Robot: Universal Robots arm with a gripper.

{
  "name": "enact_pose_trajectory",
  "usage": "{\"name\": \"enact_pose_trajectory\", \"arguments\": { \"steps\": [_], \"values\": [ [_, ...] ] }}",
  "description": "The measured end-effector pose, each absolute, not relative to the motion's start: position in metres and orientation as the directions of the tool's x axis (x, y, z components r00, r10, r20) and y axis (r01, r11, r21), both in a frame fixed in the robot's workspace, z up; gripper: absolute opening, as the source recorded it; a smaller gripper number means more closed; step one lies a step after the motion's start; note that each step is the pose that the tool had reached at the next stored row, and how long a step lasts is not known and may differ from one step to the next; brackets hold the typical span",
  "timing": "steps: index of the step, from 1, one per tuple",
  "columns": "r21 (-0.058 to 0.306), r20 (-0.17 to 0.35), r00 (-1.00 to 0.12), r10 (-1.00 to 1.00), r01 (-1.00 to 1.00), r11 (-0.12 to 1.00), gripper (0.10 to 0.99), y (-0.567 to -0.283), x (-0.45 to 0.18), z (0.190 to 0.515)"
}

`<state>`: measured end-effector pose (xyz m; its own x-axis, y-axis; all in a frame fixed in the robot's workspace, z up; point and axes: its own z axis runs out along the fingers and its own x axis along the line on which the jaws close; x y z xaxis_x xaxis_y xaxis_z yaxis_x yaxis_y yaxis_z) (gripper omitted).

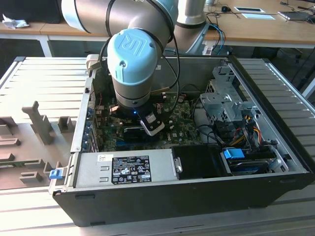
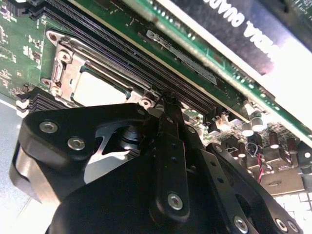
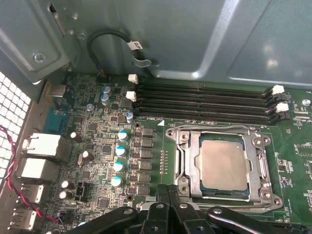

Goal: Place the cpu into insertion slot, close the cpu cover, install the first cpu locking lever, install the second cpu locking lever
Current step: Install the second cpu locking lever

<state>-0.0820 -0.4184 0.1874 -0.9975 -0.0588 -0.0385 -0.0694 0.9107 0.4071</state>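
The cpu [image 3: 223,163] sits in the insertion slot [image 3: 181,139] on the green motherboard, its pale metal face up. The cpu cover [image 3: 257,163] lies flat around it, and the chip shows through the cover's window. My gripper [image 3: 168,191] is shut, its two black fingertips pressed together just off the socket's near edge, with nothing visible between them. In the second wrist view the joined fingers [image 2: 169,117] point at the socket's corner, beside the cpu [image 2: 100,90] and the cover [image 2: 66,61]. The locking levers lie down along the cover's sides. In the exterior view the arm's wrist [image 1: 132,64] hangs over the board.
Black memory slots [image 3: 204,100] run along the far side of the socket. Capacitors [image 3: 118,151] and rear ports [image 3: 41,146] stand beside it. In the exterior view the open case holds a grey power supply box [image 1: 125,169], a drive cage [image 1: 226,101] and cables [image 1: 241,130].
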Motion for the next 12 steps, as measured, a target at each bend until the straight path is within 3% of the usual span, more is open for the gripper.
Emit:
{"name": "enact_pose_trajectory", "arguments": {
  "steps": [12],
  "values": [
    [0.398, -0.038, -0.998, -0.059, -0.069, 0.915, 0.106, -0.4184, -0.0823, 0.1978]
  ]
}}
